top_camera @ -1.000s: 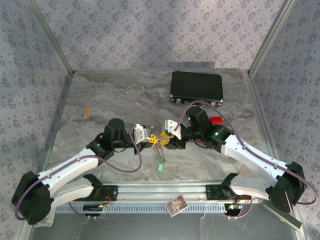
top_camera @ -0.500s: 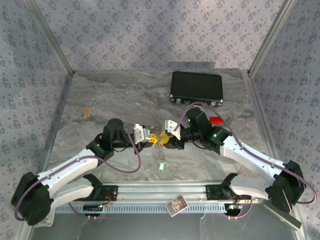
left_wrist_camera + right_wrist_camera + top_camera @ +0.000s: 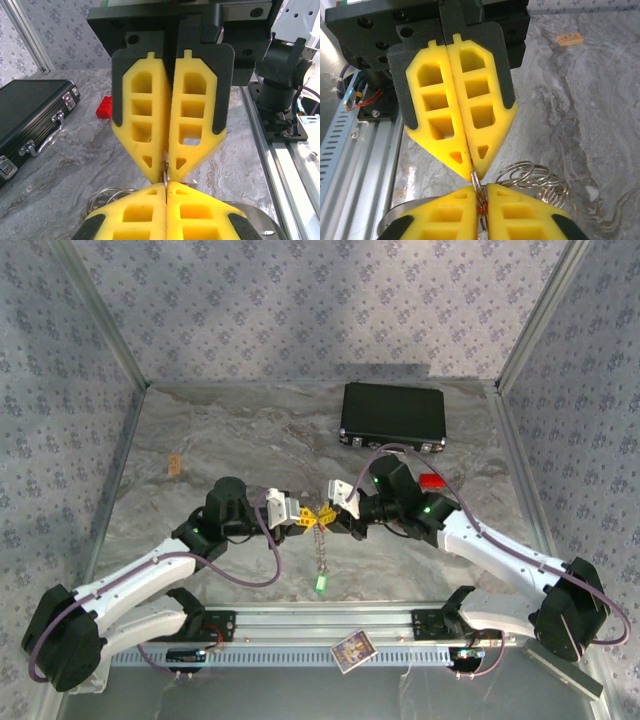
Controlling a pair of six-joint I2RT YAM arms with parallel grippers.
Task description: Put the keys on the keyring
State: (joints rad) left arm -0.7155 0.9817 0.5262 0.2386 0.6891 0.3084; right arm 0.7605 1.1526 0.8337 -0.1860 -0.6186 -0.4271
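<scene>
Where the two arms meet over the middle of the grey marbled tabletop (image 3: 250,430), the left gripper (image 3: 310,517) has its yellow fingers (image 3: 150,195) clenched on a thin, pale silvery wire keyring (image 3: 476,181), pinching the wire at their very tips. Spare coils (image 3: 535,177) of the same wire bulge out beside the pinch. From it a fine chain (image 3: 321,550) trails toward the near edge, ending at the green-and-white tagged key (image 3: 320,583). Tip to tip with the left, the right gripper (image 3: 328,513) is still closing on the ring. A sliver of red (image 3: 481,209) sits between its fingers, possibly the red-tagged key, though too little shows to tell.

The wire looks light, springy and slick, likely to twist or slip out of the fingertips, so holds close on either side of the split seem best. The keys are tiny and dangle freely. Taking one by its plastic tag should be steadier than by the metal.
</scene>
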